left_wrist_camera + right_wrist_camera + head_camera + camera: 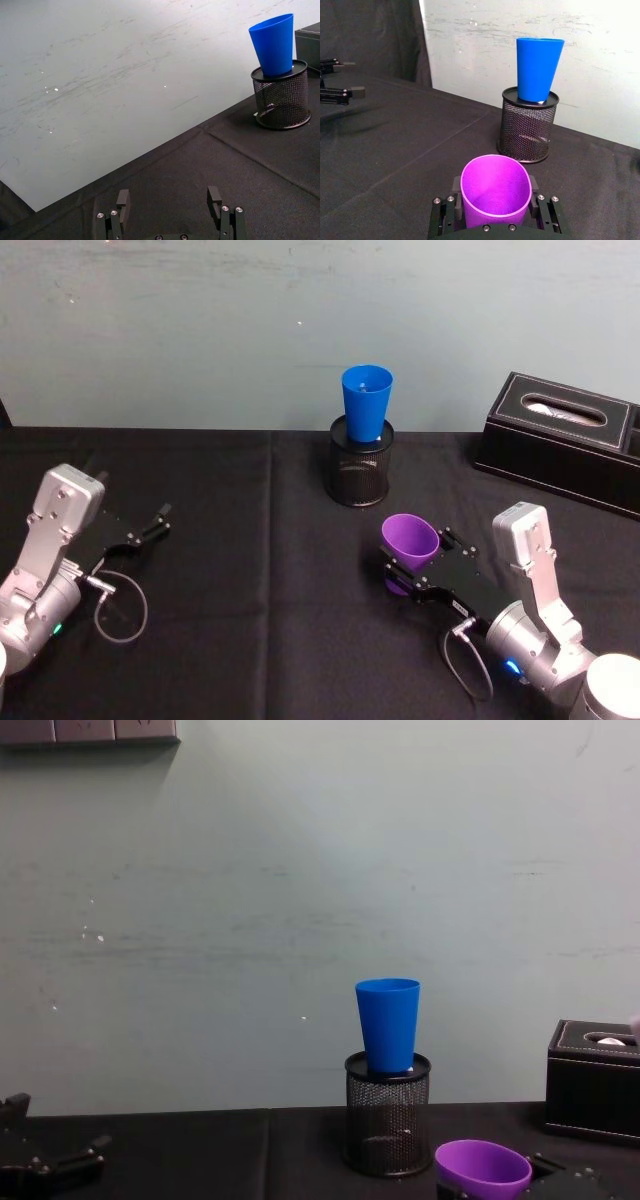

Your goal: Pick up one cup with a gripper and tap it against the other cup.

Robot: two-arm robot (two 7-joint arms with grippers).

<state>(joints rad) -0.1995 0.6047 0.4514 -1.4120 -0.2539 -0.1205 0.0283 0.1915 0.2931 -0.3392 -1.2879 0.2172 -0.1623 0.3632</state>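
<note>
Right now the grasp looks made: my right gripper (pixel 420 558) is pinching the purple cup (pixel 495 192) across its sides, one jaw on each flank, mouth tilted forward. It sits low over the black-clothed table (pixel 250 620); I cannot tell whether its base is clear of the cloth. The blue cup (pixel 367 400) stands upright on the upturned black mesh pen holder (pixel 359 472), ahead of the gripper and slightly to its left, well apart from it. Next I judge a lift, then a carry forward, high enough to meet the blue wall above the mesh holder, touching lightly so nothing topples. The left gripper (pixel 169 202) rests idle at the left, fingers spread.
</note>
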